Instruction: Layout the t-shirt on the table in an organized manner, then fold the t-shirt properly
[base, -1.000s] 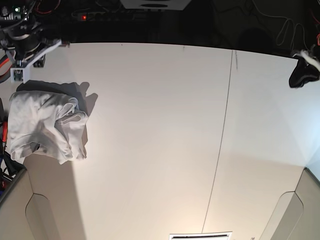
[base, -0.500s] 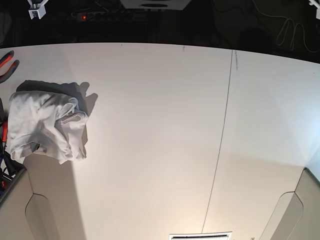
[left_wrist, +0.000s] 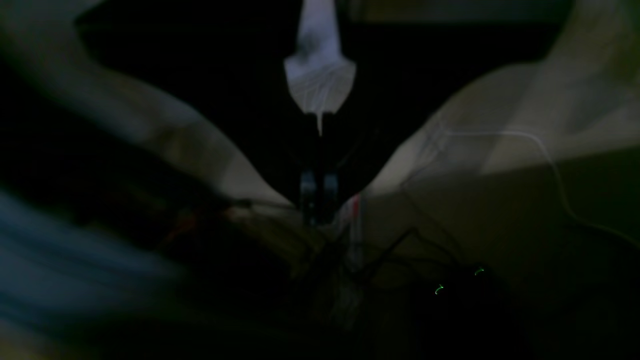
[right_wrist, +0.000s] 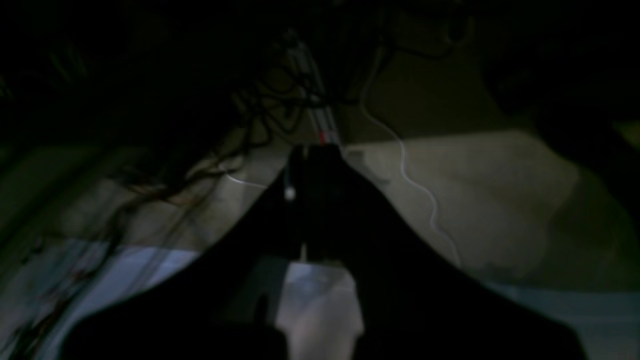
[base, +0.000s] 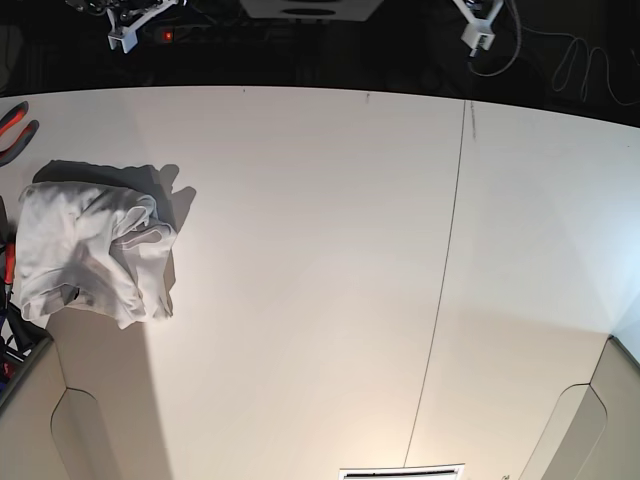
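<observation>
Your wrinkled white cotton t-shirt (base: 95, 252) sits bunched in a loose heap at the left edge of the base view, a little above mid-height, with folds piled over one another and a hemmed edge curling across its right side. It casts a dark shadow up and to the right onto the wide matte white tabletop (base: 300, 280), which fills nearly the whole frame around it. A thin dark seam line (base: 445, 270) runs down the tabletop right of centre, well apart from the shirt. At the far left edge, just above the shirt, you can see a red-and-black handled tool (base: 14, 128) poking into view.

Neither arm is near the cloth. The right gripper (base: 128, 32) shows as a white piece against the dark strip at the upper left, and the left gripper (base: 480, 32) as a similar white piece at the upper right, both beyond the tabletop's far edge. Both wrist views are dark and blurred, so you may only make out the outlines: in each, the jaws look clenched together with nothing between them. Thin white cables (right_wrist: 405, 165) trail across the dim floor beyond the right gripper (right_wrist: 305, 190), and the left gripper (left_wrist: 317, 195) points at a similar tangle.
</observation>
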